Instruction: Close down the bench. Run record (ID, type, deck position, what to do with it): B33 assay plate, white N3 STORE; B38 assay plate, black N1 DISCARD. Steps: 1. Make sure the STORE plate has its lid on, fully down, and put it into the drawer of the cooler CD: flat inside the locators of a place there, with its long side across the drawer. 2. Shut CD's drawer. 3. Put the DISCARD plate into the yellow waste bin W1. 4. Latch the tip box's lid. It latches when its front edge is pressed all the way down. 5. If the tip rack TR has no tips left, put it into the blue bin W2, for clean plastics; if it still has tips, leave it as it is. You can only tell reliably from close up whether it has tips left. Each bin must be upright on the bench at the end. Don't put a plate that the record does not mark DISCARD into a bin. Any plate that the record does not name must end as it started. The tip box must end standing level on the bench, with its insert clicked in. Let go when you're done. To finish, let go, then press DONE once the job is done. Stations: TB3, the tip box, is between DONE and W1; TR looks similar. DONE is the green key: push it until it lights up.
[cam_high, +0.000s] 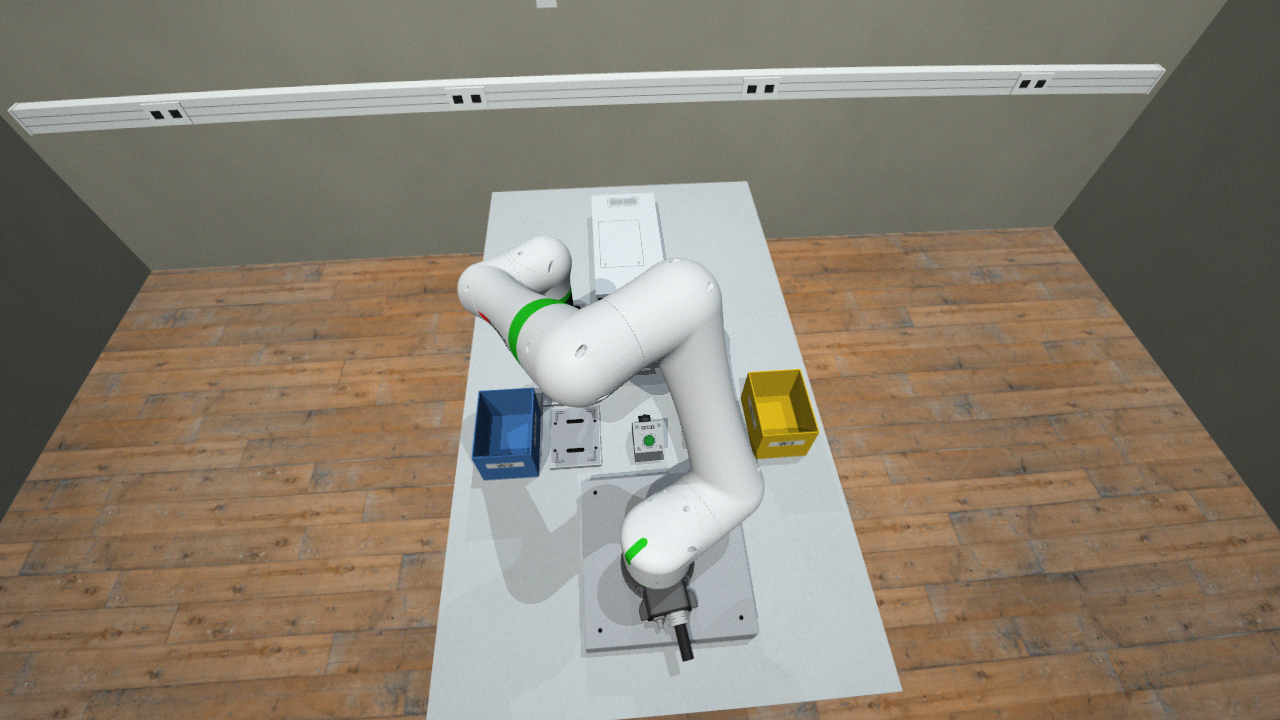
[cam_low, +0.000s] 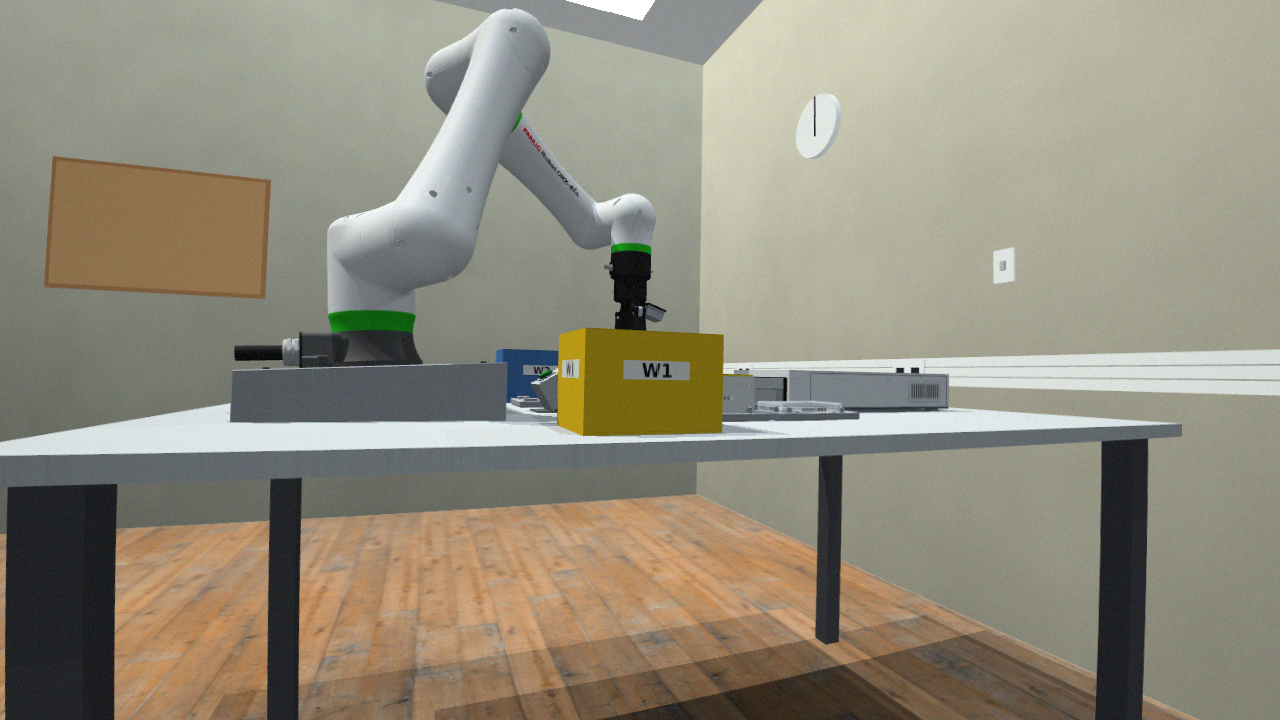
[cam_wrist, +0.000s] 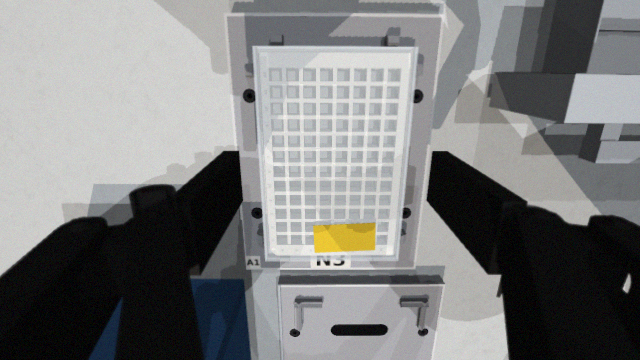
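Note:
The white assay plate (cam_wrist: 334, 140) with a yellow tag (cam_wrist: 345, 237) lies in the grey nest marked N3 (cam_wrist: 430, 60). A clear rim around it looks like a lid. My gripper (cam_wrist: 335, 176) is open and hangs right above the plate, one black finger on each long side, not touching it. In the exterior view the gripper (cam_low: 630, 318) dips behind the yellow bin W1 (cam_low: 640, 380) (cam_high: 778, 413). In the top view the arm hides the gripper and the plate. The cooler CD (cam_high: 622, 228) (cam_low: 863, 389) stands at the far end of the bench.
The blue bin W2 (cam_high: 507, 432) (cam_wrist: 220, 310) stands left of an empty nest (cam_high: 575, 437) (cam_wrist: 360, 315). The green DONE key (cam_high: 648, 440) sits right of that nest. Grey cooler drawer parts (cam_wrist: 575, 100) lie to the right. Another plate (cam_low: 796, 408) lies beyond W1.

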